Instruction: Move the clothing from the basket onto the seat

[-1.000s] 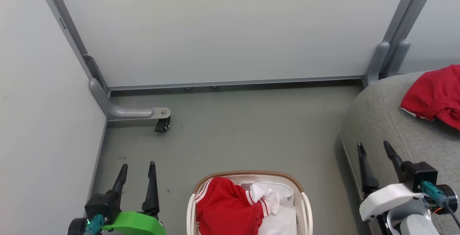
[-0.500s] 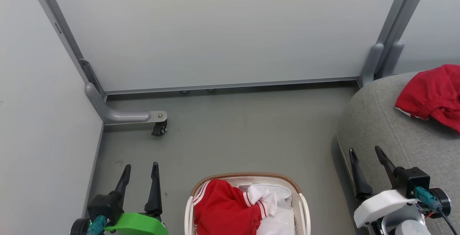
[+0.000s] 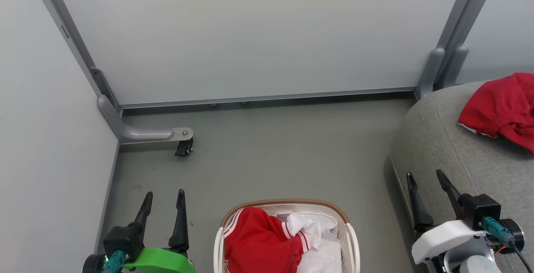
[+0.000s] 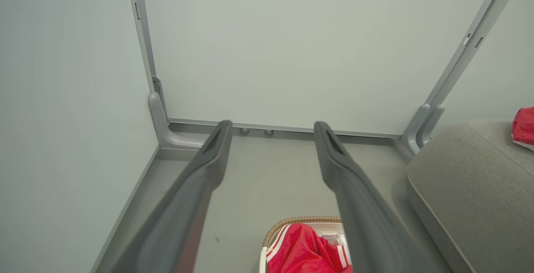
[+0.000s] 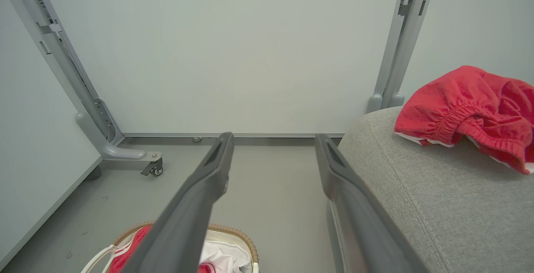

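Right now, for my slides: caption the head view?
Open left gripper and open right gripper flank the basket of clothing; one garment lies on the seat.

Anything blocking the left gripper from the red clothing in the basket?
Nothing visible. The left gripper, open, sits beside the basket over the floor; the red clothing lies uncovered inside it.

Pale grey-white partition panels (image 3: 258,35) on three sides, joined by grey metal frame posts (image 3: 459,26). Left post's curved foot has a small black caster wheel (image 3: 184,148). Matte grey-green floor (image 3: 283,152), faintly scuffed.
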You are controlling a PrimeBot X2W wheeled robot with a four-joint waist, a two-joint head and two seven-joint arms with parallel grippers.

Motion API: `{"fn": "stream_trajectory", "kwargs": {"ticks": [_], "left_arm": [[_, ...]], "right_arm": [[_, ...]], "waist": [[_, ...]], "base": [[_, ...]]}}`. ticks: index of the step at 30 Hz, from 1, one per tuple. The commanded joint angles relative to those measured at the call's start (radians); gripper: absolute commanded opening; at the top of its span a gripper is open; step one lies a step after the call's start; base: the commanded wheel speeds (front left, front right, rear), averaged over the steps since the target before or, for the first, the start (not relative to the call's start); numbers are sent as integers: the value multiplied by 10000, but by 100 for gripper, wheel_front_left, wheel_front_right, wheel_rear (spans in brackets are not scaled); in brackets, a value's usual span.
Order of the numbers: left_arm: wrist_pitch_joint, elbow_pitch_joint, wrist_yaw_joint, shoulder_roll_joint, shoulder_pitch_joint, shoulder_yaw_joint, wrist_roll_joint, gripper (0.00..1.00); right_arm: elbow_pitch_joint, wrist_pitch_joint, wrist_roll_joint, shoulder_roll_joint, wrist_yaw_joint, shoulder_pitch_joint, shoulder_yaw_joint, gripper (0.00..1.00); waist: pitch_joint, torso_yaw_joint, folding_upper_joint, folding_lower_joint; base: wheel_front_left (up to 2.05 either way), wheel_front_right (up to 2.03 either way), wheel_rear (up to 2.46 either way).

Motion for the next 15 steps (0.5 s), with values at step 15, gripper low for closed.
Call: {"fn": "stream_trajectory", "kwargs": {"ticks": [15], "left_arm": [[9,610,-65,12,-1139,-1267,127,100]], "right_arm": [[-409,-49,-619,-42,-14,-599,-319,100]], "waist": [[1025,-515,0,1]], "base": [[0,0,0]]}}
